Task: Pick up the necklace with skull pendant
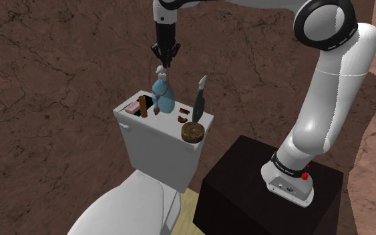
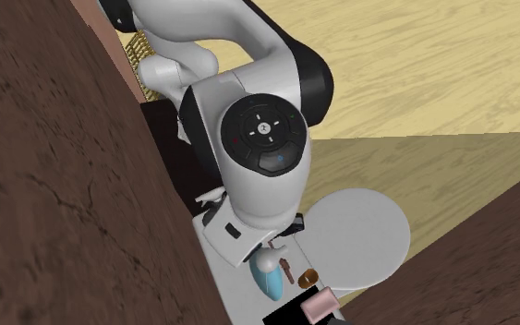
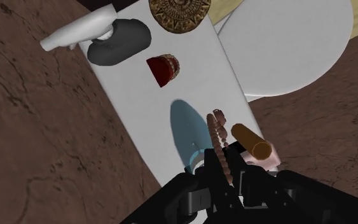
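The necklace is a string of dark reddish beads with a small reddish-brown pendant at its far end. It runs out from between my gripper's black fingers, which are shut on it. In the shoulder view the gripper hangs above the white toilet tank lid. The necklace dangles from it straight down, beside a blue bottle. Its lower end is at about the lid's height; I cannot tell whether it touches.
On the tank lid stand the blue bottle, a brown cylinder, a pink box, a small dark red piece, a round brown disc and a dark white-handled tool. A brown wall rises behind; the toilet seat lies below.
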